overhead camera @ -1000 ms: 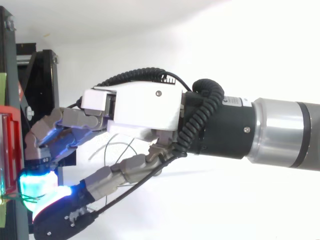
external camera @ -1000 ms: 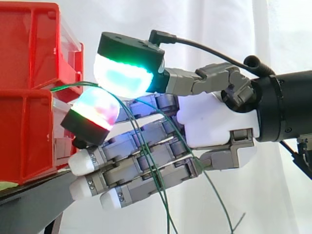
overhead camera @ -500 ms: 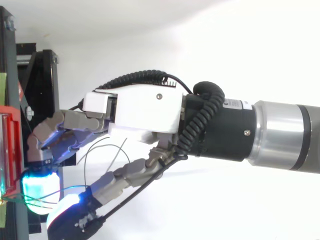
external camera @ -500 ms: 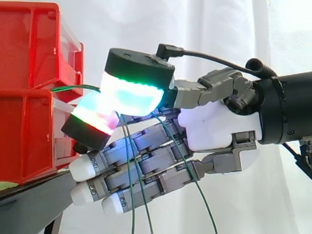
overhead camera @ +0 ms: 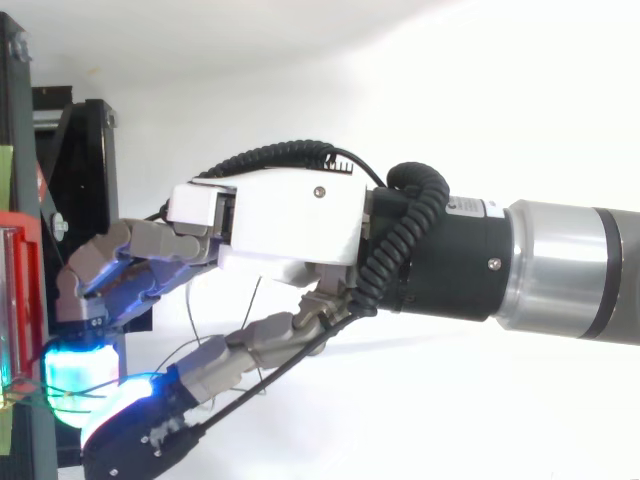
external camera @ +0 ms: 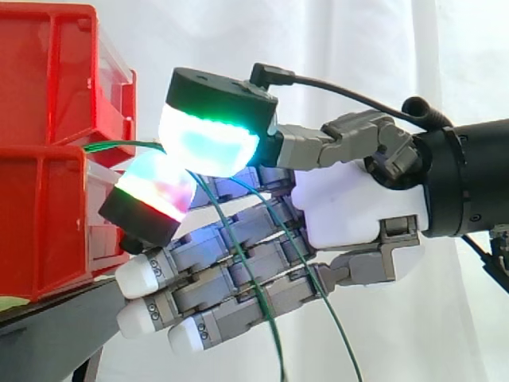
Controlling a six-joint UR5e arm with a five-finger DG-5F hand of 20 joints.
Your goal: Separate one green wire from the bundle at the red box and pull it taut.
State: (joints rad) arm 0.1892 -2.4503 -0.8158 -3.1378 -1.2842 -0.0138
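Two stacked red boxes (external camera: 44,223) stand at the left on a black stand (external camera: 48,330). Thin green wires (external camera: 119,144) leave the gap between the boxes and run right to my hand (external camera: 350,207). The thumb pad (external camera: 208,142) glows cyan and green above a finger pad (external camera: 155,191) that glows red. The wires pass between these two pads, which close on them. Behind the pads two strands (external camera: 256,290) hang down across the other fingers, which are bent toward the thumb. From above, the two glowing pads (overhead camera: 75,385) sit together beside the red box (overhead camera: 15,300).
A white curtain hangs behind everything. The arm comes in from the right, level with the boxes. The black stand's frame (overhead camera: 75,150) lies just left of the fingers in the top view. Open room lies below and right of the hand.
The thumb pad drew away from the finger pad to the right half a second ago and has come back left onto it. The hanging strands have swung.
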